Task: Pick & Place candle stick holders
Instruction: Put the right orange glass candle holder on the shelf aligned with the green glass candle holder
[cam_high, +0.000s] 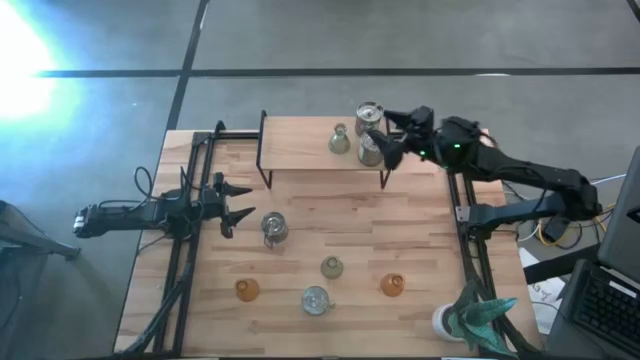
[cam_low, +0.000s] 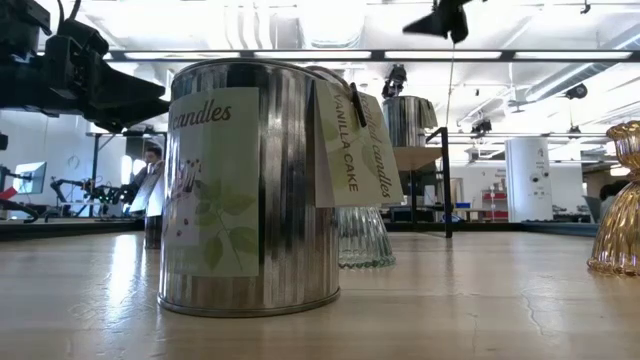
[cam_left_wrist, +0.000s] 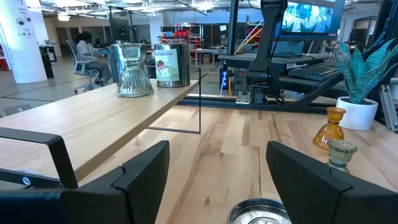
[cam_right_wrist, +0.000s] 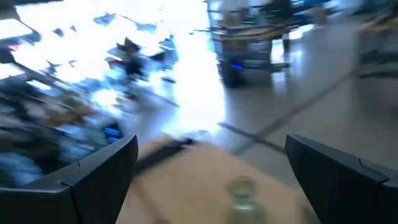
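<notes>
A raised wooden shelf (cam_high: 310, 150) at the table's far side carries a pale ribbed glass holder (cam_high: 339, 140) and two silvery jar-like holders (cam_high: 369, 115), (cam_high: 370, 152). My right gripper (cam_high: 390, 138) hangs open above the shelf's right end, beside the two jars, with nothing between its fingers; its wrist view shows the pale holder (cam_right_wrist: 242, 191) below. On the table stand a silvery jar (cam_high: 273, 228), a pale green holder (cam_high: 332, 267), two amber ones (cam_high: 247, 290), (cam_high: 392, 285) and another silvery jar (cam_high: 315, 299). My left gripper (cam_high: 238, 202) waits open at the table's left.
A white pot with a teal plant (cam_high: 470, 318) stands at the near right corner. Dark metal frames (cam_high: 185, 250) run along both sides of the table. The shelf stands on thin black legs (cam_high: 266, 170). Bare wood lies between the shelf and the holders on the table.
</notes>
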